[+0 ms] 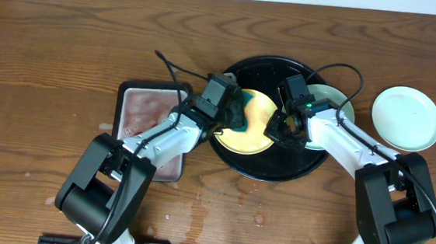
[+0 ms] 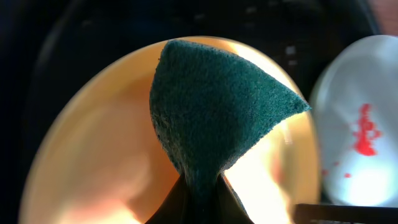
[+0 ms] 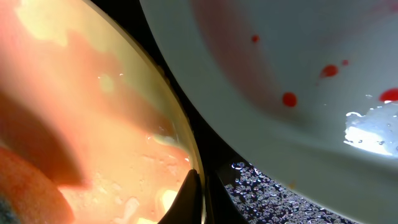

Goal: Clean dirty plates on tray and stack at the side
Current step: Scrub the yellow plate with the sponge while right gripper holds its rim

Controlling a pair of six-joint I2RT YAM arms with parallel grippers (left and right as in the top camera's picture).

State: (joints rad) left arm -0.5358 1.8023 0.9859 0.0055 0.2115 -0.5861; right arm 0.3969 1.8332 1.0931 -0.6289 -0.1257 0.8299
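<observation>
1. Nearest in the left wrist view, the left claw [image 2: 199, 200] is shut narrow on one corner of the sponge [image 2: 211, 112], which fans out ahead of the fingers.
2. Directly beyond the sponge lies the yellow plate [image 2: 93, 162], so the wipe runs straight ahead of the claw. Whether the sponge touches the plate I cannot tell.
3. At that plate's right rim, the right claw [image 3: 196, 199] is closed to a slit and seems to pinch the edge to steady it.
4. Just right of the yellow plate, past a dark gap, sits the smeared mint plate [image 3: 280, 74], with red drops still on it. Both plates rest on the wet black tray [image 1: 276, 169].
5. From above, the smeared plate lies under the right arm, so that arm is nearer to it. The left arm would have to reach across the yellow plate.
6. Farthest out, a clean mint plate [image 1: 406, 117] sits on the table right of the tray, also on the right arm's side. That is probably where the stack goes.
</observation>
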